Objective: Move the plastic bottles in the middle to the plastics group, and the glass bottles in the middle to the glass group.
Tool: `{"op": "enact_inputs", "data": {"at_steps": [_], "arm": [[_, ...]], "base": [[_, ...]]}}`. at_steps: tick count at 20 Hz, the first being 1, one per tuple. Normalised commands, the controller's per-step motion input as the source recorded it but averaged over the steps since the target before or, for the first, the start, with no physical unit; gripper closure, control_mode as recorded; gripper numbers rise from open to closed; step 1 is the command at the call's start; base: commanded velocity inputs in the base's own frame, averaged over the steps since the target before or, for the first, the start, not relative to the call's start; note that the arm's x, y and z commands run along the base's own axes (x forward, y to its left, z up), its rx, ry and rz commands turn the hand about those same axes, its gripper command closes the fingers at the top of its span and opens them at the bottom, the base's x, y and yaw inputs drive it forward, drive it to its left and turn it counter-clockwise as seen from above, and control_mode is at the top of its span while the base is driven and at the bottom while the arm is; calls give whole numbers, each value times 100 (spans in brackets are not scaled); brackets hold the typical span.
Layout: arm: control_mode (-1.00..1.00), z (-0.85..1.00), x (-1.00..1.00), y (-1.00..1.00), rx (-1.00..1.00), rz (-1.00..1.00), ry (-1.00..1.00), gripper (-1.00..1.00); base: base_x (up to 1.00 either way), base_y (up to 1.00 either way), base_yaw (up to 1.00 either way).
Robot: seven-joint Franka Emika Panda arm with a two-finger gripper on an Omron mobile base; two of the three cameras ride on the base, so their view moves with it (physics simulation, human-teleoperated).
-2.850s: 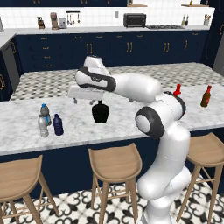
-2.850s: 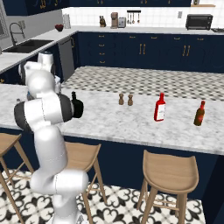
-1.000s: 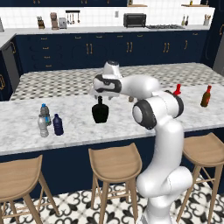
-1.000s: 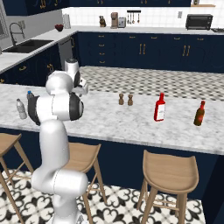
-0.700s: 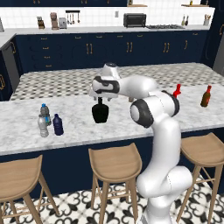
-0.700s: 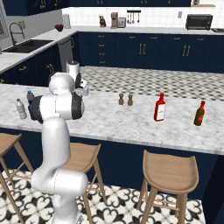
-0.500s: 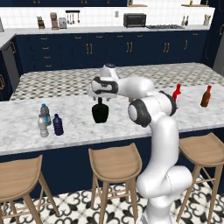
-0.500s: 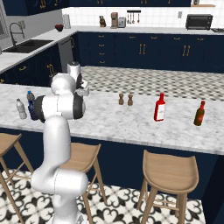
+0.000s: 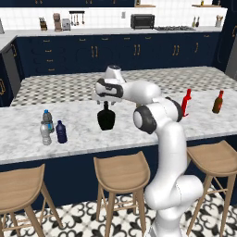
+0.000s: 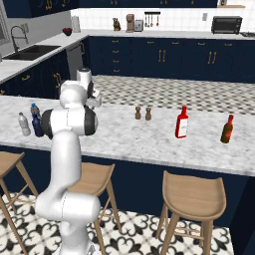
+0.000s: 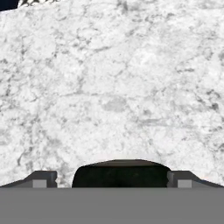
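The squat black glass bottle stands upright in the middle of the marble counter. My gripper hangs straight over its neck, open, with a finger on either side. In the hand view the black bottle sits between the fingertips, with a gap at the left one. At the left, the clear-silvery plastic bottle and the navy one stand beside the blue-capped water bottle. Far right stand the red bottle and the slim brown bottle.
Two small brown shakers stand mid-counter towards the far edge. Wooden stools line the near side of the counter. Between the black bottle and the red bottle stand these shakers.
The hand has shifted a little left and up, still over the black bottle's neck. None of the bottles has moved.
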Motion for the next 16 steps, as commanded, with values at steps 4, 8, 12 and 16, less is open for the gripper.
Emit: {"op": "enact_inputs", "data": {"at_steps": [4,8,12,16], "arm": [[-100,-24,-1,4,0,0,3,-100],[-100,-21,-2,0,0,0,3,-100],[-100,-17,-8,1,0,0,5,100],[-100,-25,-12,0,0,-1,10,100]], "base": [[0,0,0],[0,0,0],[0,0,0],[0,0,0]]}}
